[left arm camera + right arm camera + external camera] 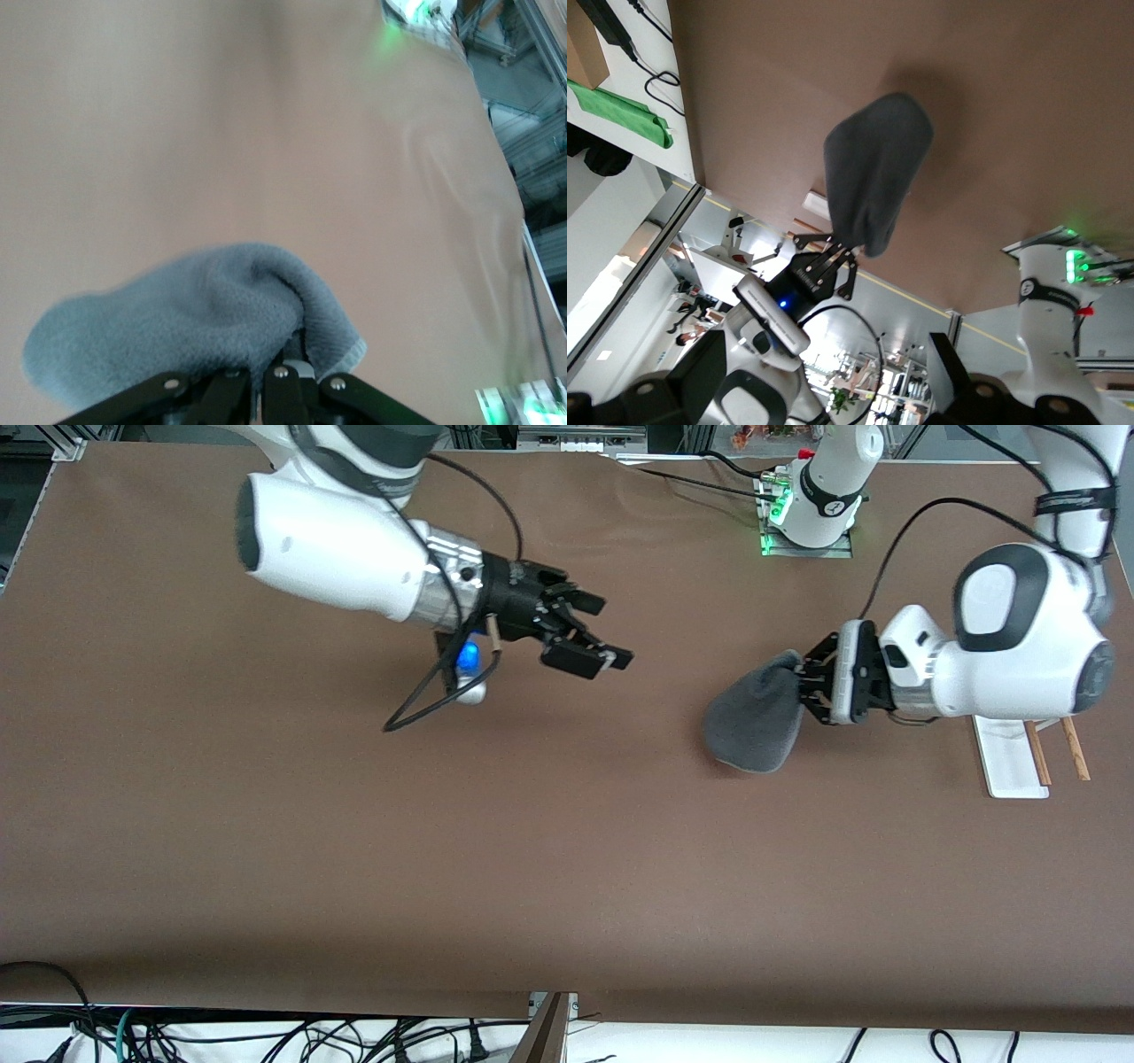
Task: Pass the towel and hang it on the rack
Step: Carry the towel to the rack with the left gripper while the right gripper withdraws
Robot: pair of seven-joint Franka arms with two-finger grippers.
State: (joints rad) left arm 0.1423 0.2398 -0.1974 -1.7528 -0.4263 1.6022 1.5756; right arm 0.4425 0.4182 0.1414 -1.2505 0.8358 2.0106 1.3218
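Note:
The dark grey fuzzy towel (753,713) hangs from my left gripper (808,682), which is shut on its upper edge over the table toward the left arm's end. The left wrist view shows the towel (186,323) bunched against the closed fingers, its light grey stitched edge beside them. The right wrist view shows the towel (877,168) held up by the left gripper. My right gripper (607,633) is open and empty, up in the air over the table's middle, pointing toward the towel. The rack (1014,757), a white base with two wooden rods (1036,753), lies partly hidden under the left arm.
The brown table (443,850) spreads wide. The left arm's base (811,514) with a green light stands at the table's robot edge. A black cable loop (425,700) hangs below the right wrist. Cables lie below the table's near edge.

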